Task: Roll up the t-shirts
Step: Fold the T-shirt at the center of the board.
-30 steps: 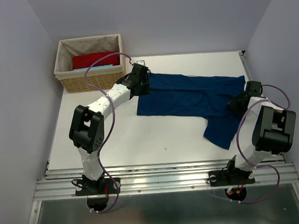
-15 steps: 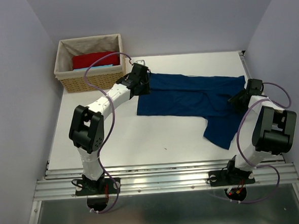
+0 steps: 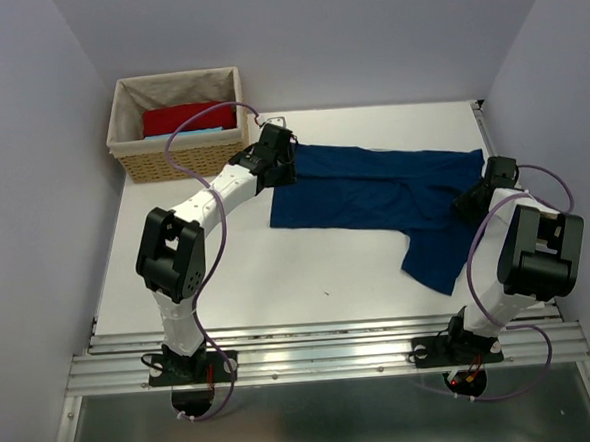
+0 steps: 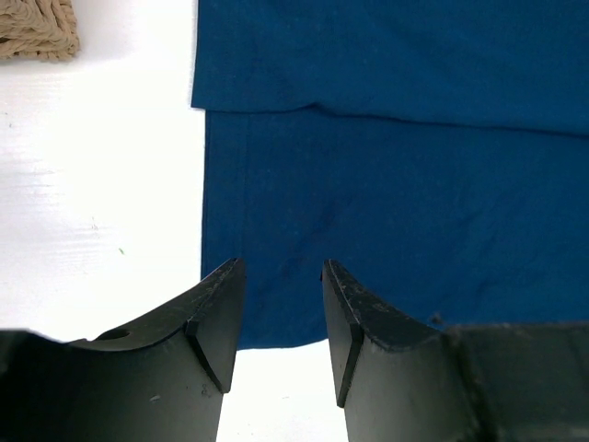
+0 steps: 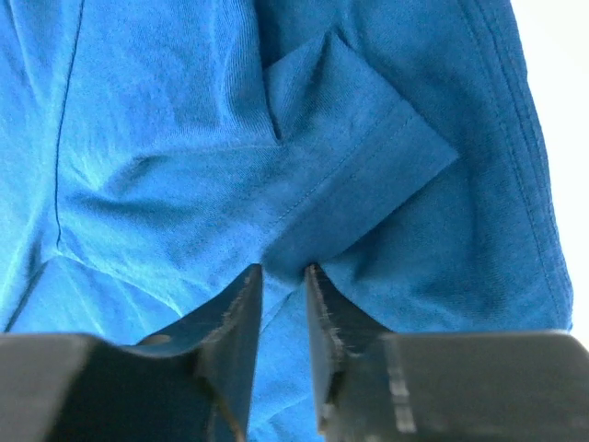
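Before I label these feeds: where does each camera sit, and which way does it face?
Top external: above and behind, looking down on the table; left arm and right arm show.
Left wrist: looks down past the left gripper onto the navy t-shirt.
Right wrist: close over its folds, right gripper showing.
All three share the t-shirt.

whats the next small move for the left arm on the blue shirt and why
Probably lower the left gripper and close it on the t-shirt hem. Its jaws stand open, well above the cloth near the corner, with nothing gripped, and the shirt lies spread out and unrolled on the table, so a roll needs an edge held first.
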Tool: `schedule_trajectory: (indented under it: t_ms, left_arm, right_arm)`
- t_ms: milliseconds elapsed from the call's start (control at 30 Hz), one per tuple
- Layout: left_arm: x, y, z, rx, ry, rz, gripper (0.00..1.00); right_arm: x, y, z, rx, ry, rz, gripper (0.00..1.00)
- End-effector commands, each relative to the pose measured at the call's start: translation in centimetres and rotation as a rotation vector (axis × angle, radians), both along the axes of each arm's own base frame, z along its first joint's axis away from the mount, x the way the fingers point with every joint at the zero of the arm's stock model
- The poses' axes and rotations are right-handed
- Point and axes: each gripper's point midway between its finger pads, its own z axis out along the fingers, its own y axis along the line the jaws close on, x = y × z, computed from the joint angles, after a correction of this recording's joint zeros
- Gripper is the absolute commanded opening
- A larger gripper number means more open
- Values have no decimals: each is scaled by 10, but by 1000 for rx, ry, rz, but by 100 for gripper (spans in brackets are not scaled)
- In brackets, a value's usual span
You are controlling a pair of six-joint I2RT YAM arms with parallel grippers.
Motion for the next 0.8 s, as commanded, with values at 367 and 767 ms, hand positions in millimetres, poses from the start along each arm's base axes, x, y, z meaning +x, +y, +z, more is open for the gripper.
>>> schedule_trajectory:
  t_ms: [367,767]
  left_arm:
    - [6,-2,32,-24,-68,3,50]
    - [7,-3,34,-26,-71,1,50]
  right_arm:
    - [8,-9,17,-48,-73,-11,1]
    - [-6,11,45,-13,-130,69,1]
